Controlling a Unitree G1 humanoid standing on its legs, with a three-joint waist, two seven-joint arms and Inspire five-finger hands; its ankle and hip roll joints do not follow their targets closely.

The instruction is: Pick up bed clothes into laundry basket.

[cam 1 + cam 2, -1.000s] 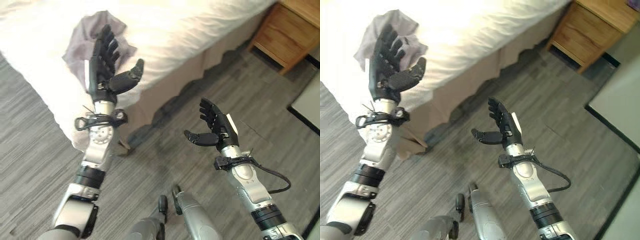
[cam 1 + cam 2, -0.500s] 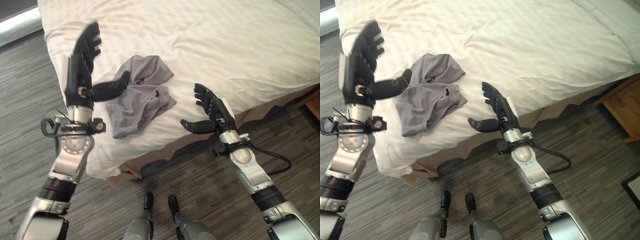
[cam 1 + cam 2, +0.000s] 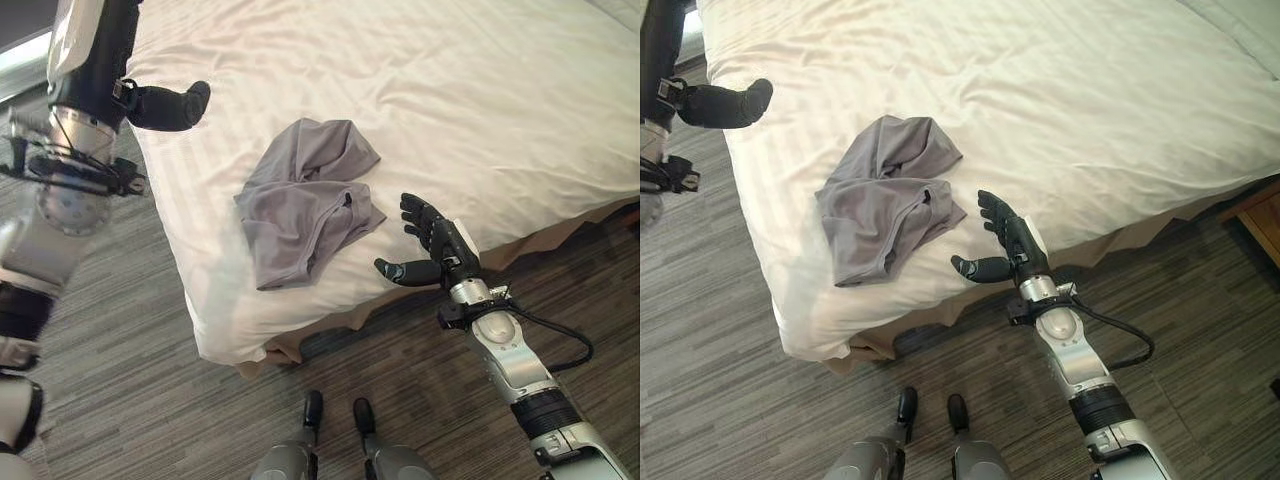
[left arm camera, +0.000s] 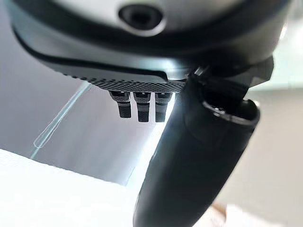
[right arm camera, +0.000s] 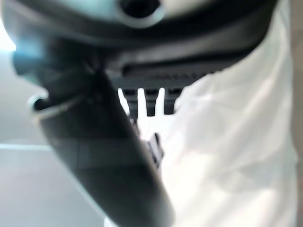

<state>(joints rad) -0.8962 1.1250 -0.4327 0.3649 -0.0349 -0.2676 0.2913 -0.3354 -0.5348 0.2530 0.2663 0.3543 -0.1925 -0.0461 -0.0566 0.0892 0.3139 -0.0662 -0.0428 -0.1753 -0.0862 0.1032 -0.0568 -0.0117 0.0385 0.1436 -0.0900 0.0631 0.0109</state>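
Observation:
A crumpled grey garment lies on the white bed, near its front edge. My left hand is raised over the bed's left corner, well to the left of the garment, with its thumb sticking out toward it. Its fingers are straight and it holds nothing. My right hand hovers at the bed's front edge, just right of the garment. This hand is open with spread fingers, and its thumb points toward the cloth. Neither hand touches the garment.
A tan bed skirt hangs below the mattress edge. Grey plank floor runs along the front and left of the bed. The corner of a wooden nightstand sits at the far right.
The whole view has shifted, so the camera moved. My left hand has risen and now stands further left of the garment. My right hand stays open by the bed's edge.

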